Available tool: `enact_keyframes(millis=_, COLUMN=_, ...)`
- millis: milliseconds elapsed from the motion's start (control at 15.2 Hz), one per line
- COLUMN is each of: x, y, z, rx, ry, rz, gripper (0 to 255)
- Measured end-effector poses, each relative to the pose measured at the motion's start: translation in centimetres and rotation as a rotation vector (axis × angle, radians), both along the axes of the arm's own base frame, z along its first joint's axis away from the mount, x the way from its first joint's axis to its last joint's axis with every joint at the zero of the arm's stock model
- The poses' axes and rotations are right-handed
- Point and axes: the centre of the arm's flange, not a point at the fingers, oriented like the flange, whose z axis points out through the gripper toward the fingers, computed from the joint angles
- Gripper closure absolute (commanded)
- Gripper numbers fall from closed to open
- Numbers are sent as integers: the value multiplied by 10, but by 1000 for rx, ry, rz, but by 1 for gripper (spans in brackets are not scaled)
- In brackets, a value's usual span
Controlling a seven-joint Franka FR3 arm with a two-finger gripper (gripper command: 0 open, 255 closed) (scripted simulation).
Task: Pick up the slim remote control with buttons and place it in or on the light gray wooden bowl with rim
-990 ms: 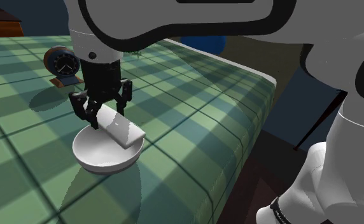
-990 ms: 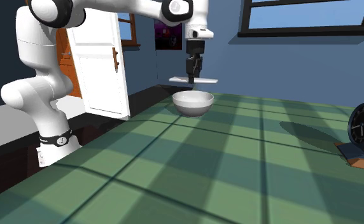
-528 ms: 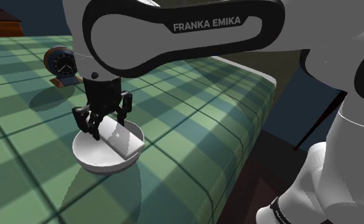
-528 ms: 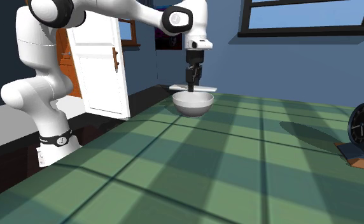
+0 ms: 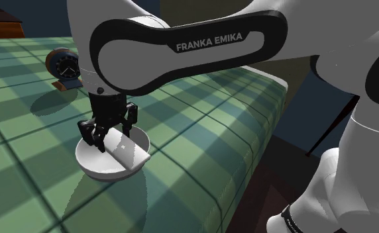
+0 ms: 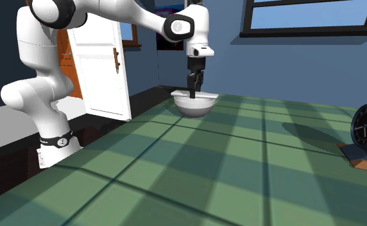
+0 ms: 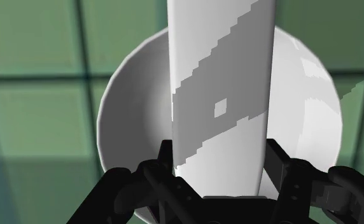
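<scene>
The remote control (image 5: 125,146) is a flat plain white slab, clasped by my black gripper (image 5: 108,134), which is shut on it. It lies level across the top of the white bowl (image 5: 97,165), down at rim height. In the second exterior view the gripper (image 6: 193,88) reaches into the bowl (image 6: 194,108) and the remote's end (image 6: 177,94) pokes out just over the rim. From the wrist, the remote (image 7: 220,95) runs straight out between the two fingers (image 7: 282,175), over the bowl (image 7: 130,121) below.
A green checked cloth (image 5: 201,126) covers the surface, whose edge drops off toward the shoulder view's right. A small dark round clock (image 5: 63,67) on a brown base stands beyond the bowl. In the second exterior view a white door (image 6: 99,61) stands behind the arm.
The gripper has come down with the remote, from well above the bowl to rim level. Its grip has stayed shut.
</scene>
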Motion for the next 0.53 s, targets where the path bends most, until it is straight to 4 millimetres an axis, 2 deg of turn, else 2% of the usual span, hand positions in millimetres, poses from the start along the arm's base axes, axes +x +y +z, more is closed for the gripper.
enact_keyframes(millis=198, x=0, y=0, z=0, rx=0, ry=0, rz=0, gripper=255)
enact_keyframes(millis=264, x=0, y=0, z=0, rx=0, ry=0, rz=0, gripper=0)
enact_keyframes(millis=528, x=0, y=0, z=0, rx=0, ry=0, rz=0, gripper=0)
